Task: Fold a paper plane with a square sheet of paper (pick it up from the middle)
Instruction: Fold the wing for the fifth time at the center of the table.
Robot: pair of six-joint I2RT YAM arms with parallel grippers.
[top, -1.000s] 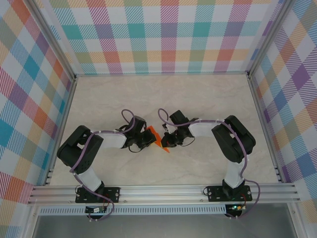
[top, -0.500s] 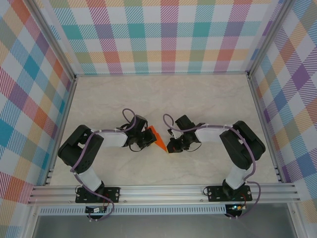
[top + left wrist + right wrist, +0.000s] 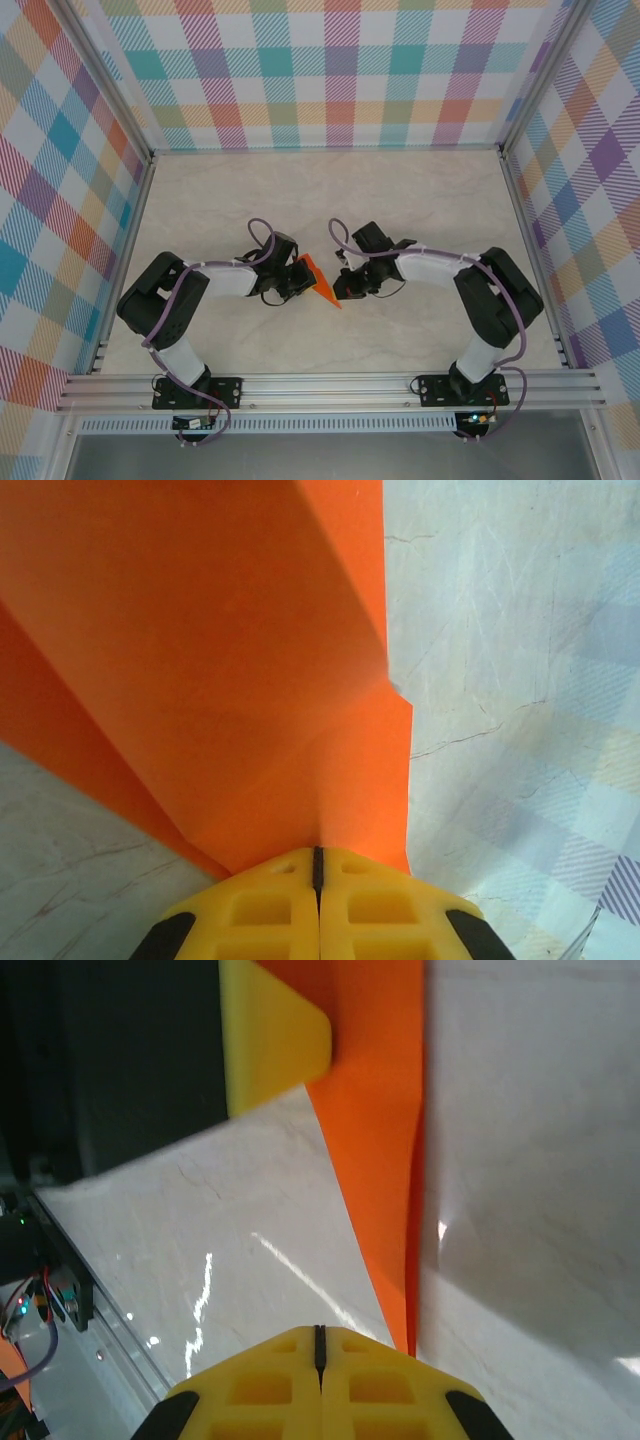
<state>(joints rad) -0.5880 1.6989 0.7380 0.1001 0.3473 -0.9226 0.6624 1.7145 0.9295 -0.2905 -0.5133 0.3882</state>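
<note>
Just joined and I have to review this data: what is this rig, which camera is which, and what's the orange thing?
Two robot arms are bolted at the near edge of a pale marble-look table fenced by checked walls. The wide picture comes from a fixed camera above and behind the arms, with the left arm on its left side. The two close-ups come from a camera on each wrist, looking out past that arm's own yellow fingers. The orange thing is a folded paper plane. The left gripper is shut on its edge. The right gripper is shut too, with nothing between its fingers. The paper's narrow end sits just beside it, and I cannot tell whether they touch.
</note>
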